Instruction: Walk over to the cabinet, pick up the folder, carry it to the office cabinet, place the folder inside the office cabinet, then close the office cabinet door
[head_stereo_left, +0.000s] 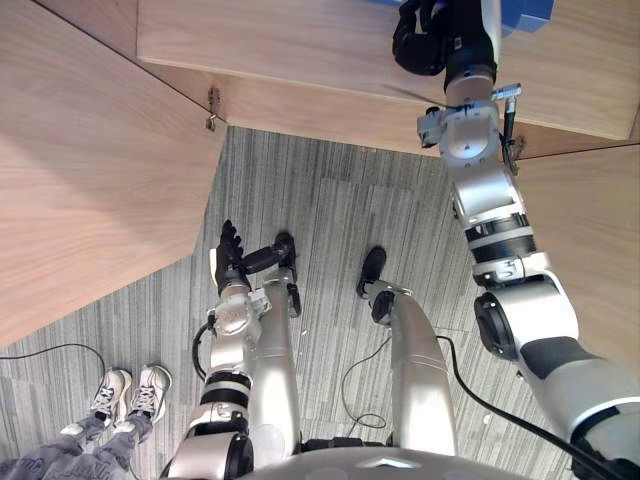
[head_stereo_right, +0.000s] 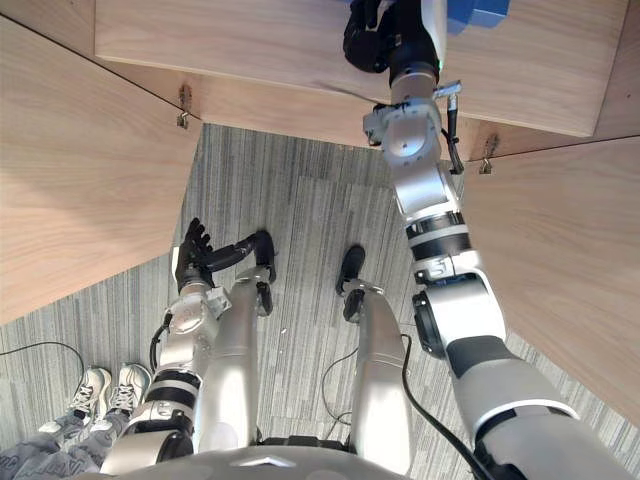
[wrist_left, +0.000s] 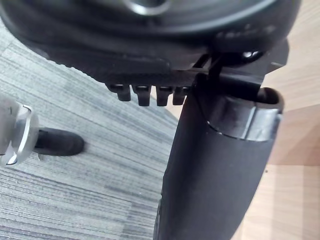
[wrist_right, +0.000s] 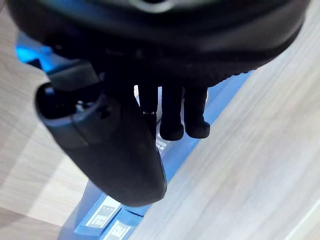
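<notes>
Folder (wrist_right: 190, 150), blue, lies on wooden cabinet (head_stereo_left: 300, 50) shelf | right hand (head_stereo_left: 425, 40) over it, grip unclear | left hand (head_stereo_left: 228, 250) hangs relaxed, empty.

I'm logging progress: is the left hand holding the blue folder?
No: the left hand hangs open and empty, while the blue folder lies on the cabinet by the right hand.

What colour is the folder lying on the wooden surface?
The folder is blue, best seen in the right wrist view, past the right hand.
</notes>
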